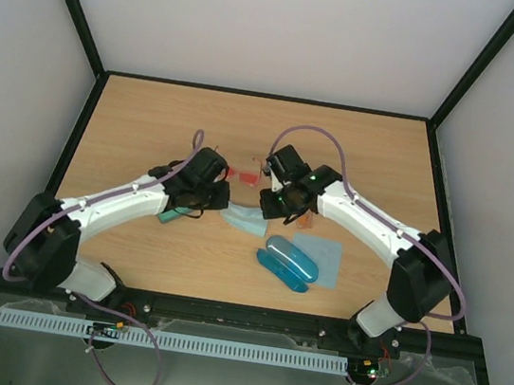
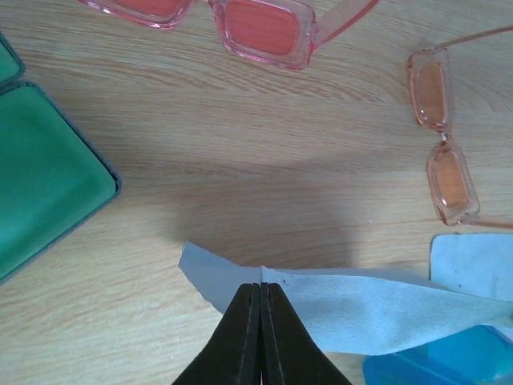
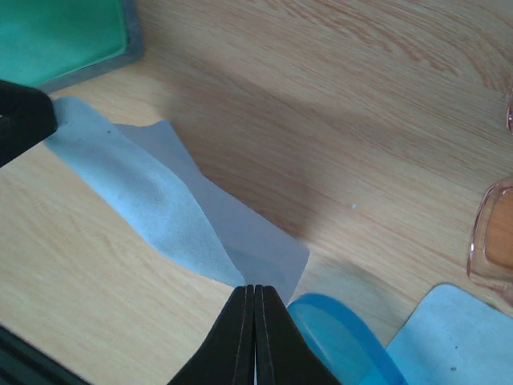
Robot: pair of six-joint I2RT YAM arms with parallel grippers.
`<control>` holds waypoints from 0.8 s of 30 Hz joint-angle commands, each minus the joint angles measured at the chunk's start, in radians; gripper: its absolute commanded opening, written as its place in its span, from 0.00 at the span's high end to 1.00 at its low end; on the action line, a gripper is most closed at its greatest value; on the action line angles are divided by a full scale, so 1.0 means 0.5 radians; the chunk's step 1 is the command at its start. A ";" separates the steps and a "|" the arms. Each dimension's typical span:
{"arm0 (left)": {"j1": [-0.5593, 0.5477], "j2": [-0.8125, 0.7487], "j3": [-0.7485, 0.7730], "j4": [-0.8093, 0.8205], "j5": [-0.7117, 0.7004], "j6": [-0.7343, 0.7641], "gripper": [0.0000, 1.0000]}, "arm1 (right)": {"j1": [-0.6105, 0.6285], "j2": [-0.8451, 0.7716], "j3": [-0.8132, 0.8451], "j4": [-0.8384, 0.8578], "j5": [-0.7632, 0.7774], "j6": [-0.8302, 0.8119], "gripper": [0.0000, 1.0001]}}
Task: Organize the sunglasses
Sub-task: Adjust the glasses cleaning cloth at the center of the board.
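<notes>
The wooden table point(image 1: 152, 120) carries everything, and the two arms reach in over its middle from the near edge. The green case point(image 2: 40, 176) lies on the left and the blue case point(image 1: 287, 262) nearer and to the right, with a second cloth point(image 1: 323, 254) flat just beside the blue one. Between the arms a pale blue cloth point(image 2: 361, 305) is held at both ends. The left gripper point(image 2: 261, 287) is pinched tight on one edge and the right gripper point(image 3: 254, 289) is pinched tight on the opposite corner. Neither pair of sunglasses is held. The red-pink sunglasses point(image 2: 256, 24) rest on the wood on the far side of the cloth, and the orange sunglasses point(image 2: 445, 136) lie to the right, close to the second cloth. The likely trouble is a thin hold: if the arms pull apart, the cloth may slip from one pinch. If they sweep low, it may drag the orange pair or catch on the blue case. From above, the left arm covers most of the green case. The red-pink pair is cut off at the frame edge, the orange pair's arms run out of view, and whether either case is open I cannot tell.
</notes>
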 commanded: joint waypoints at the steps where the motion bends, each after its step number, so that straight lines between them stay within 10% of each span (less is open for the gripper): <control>1: 0.055 0.129 0.092 0.128 -0.001 0.051 0.98 | -0.064 0.143 0.017 0.045 0.008 -0.054 0.99; 24: 0.175 0.477 0.119 0.505 -0.063 0.141 0.98 | -0.167 0.435 0.182 0.166 0.241 -0.132 0.99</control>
